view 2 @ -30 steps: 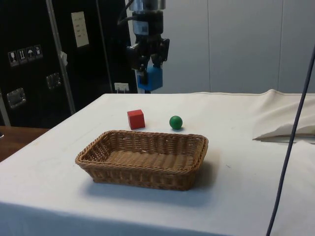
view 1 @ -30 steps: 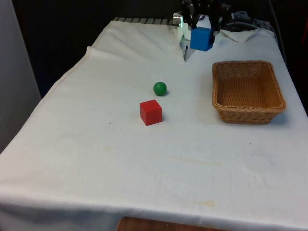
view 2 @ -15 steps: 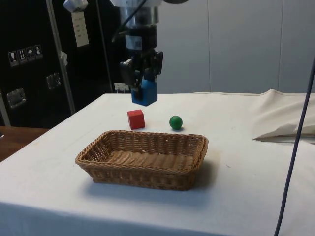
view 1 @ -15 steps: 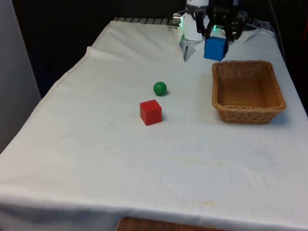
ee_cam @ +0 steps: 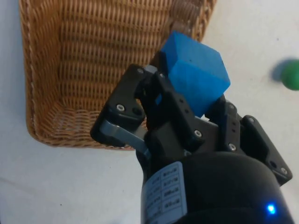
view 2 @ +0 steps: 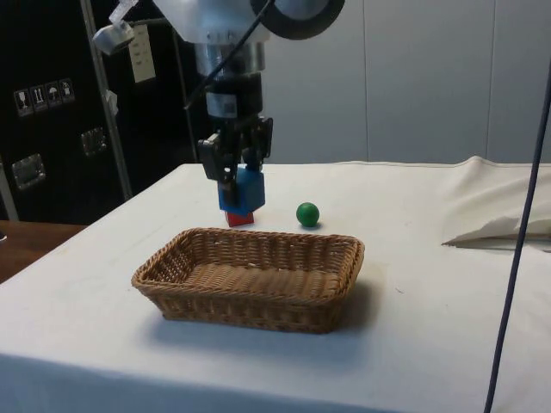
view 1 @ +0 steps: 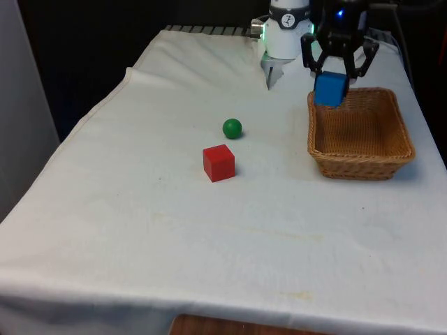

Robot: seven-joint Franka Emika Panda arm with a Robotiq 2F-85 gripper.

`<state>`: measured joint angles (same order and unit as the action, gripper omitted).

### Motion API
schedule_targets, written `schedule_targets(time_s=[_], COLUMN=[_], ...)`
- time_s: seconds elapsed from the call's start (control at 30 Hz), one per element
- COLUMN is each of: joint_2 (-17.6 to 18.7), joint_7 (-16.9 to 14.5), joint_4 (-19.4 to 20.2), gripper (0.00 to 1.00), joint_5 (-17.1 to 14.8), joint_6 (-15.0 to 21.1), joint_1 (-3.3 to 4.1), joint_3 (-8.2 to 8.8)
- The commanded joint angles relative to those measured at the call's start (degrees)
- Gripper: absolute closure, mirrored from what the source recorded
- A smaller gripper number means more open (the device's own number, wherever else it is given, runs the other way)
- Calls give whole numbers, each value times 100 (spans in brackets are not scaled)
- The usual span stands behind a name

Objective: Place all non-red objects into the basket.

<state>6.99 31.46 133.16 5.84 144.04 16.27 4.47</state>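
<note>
Since a moment ago the gripper (view 1: 331, 82) has swung toward the front view's right and dropped lower, carrying the blue cube (view 1: 330, 88) clamped between its fingers. It now hangs in the upper right of the front view, over the far-left rim of the wicker basket (view 1: 361, 162). Mid-frame on the white cloth (view 1: 174, 230), the green ball (view 1: 232, 128) and red cube (view 1: 218, 162) sit close together, well apart from the basket.

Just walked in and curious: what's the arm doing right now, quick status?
Gripper shut on blue cube, above the basket rim. Green ball and red cube on the cloth. Nothing in the way.
</note>
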Motion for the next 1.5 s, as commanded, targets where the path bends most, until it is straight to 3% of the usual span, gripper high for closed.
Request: schedule_targets(time_s=[0.0, 0.17, 0.23, 0.27, 0.47, 0.5, 0.53, 0.67, 0.73, 0.77, 0.8, 1.07, 1.1, 1.13, 1.2, 1.27, 1.37, 1.4, 1.43, 1.47], joint_2=[52, 218, 212, 286, 533, 476, 567, 745, 814, 785, 848, 1175, 1106, 1215, 1318, 1364, 1409, 1427, 1404, 1432], joint_7=[-46, -74, -6, -80, -120, -23, -126, -195, -229, -115, -246, -418, -298, -424, -447, -470, -487, -487, -367, -493], joint_4=[-6, -17, -11, -23, -69, -46, -80, -126, -149, -138, -160, -258, -229, -269, -298, -315, -332, -338, -327, -338], gripper=[100, 100, 100, 100, 100, 100, 100, 100, 100, 100, 100, 100, 100, 100, 100, 92, 65, 40, 30, 30], joint_5=[-109, -178, -57, -206, -292, -132, -304, -390, -435, -258, -453, -653, -481, -670, -699, -722, -739, -739, -573, -739], joint_6=[69, 235, 212, 298, 527, 470, 561, 716, 773, 716, 796, 1077, 1003, 1112, 1192, 1220, 1261, 1272, 1226, 1278], joint_1=[17, 0, 6, 6, -11, 6, -17, -34, -40, 6, -40, -52, 6, -57, -69, -69, -74, -80, 6, -80], joint_3=[-40, -172, -143, -218, -367, -298, -384, -476, -504, -413, -516, -630, -516, -647, -688, -699, -716, -728, -602, -728])
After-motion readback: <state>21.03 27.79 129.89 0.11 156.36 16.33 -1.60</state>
